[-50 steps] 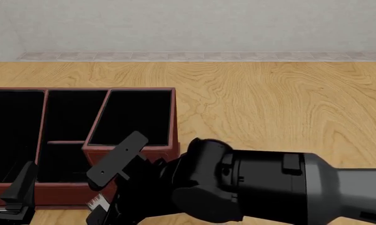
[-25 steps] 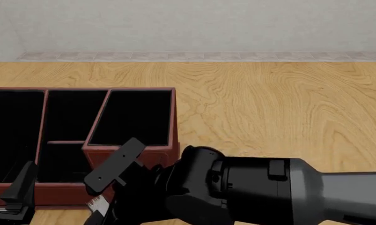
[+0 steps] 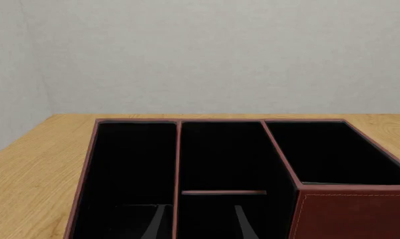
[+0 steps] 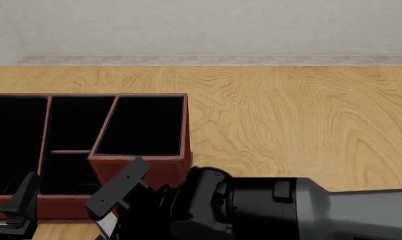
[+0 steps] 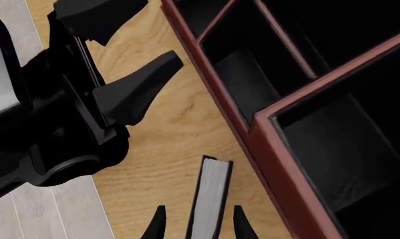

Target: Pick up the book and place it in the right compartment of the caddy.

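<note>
The book (image 5: 209, 199) stands on its edge on the table just in front of the caddy (image 5: 253, 144), white page edges facing the right wrist camera. My right gripper (image 5: 198, 226) is open, one finger on each side of the book. In the front view only a pale sliver of the book (image 4: 107, 227) shows under my right arm. The caddy (image 4: 60, 207) sits at the left, with the right compartment (image 4: 144, 127) black inside; this compartment also shows in the left wrist view (image 3: 333, 154). My left gripper (image 3: 200, 224) is open and empty at the caddy's front wall.
My right arm's thick black wrist (image 4: 254, 210) fills the bottom of the front view and hides its own fingers. My left gripper (image 5: 130, 47) shows close to the book in the right wrist view. Bare wooden table (image 4: 294, 120) lies to the caddy's right.
My right arm has moved lower and a little left, toward the book in front of the caddy. The left arm and the caddy have not moved.
</note>
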{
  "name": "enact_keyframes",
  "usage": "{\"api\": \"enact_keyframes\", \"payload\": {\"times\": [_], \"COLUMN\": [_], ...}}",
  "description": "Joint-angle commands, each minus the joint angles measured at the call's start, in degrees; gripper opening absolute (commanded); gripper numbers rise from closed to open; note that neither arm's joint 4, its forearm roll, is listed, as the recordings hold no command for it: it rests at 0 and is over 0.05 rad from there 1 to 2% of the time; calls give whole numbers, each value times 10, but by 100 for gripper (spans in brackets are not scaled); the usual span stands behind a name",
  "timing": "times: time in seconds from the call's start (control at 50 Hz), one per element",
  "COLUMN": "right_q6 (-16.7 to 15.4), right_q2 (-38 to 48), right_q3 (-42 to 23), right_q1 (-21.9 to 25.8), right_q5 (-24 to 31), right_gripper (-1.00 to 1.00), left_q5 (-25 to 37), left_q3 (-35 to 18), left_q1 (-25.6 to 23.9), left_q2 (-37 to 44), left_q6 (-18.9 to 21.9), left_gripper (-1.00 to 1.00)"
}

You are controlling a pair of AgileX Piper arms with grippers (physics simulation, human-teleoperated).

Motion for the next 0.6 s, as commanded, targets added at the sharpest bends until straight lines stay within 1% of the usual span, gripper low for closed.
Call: {"api": "enact_keyframes", "payload": {"times": [0.02,0.6], "right_q6": [4,19], "right_q2": [6,21], "right_q3": [3,8], "right_q1": [3,12], "right_q5": [-4,-12], "right_gripper": [100,100], "left_q5": [0,0], "left_q3": [0,0], "left_q1": [0,0], "left_q2": [0,0], "left_q6": [0,0], "left_gripper": [100,100]}}
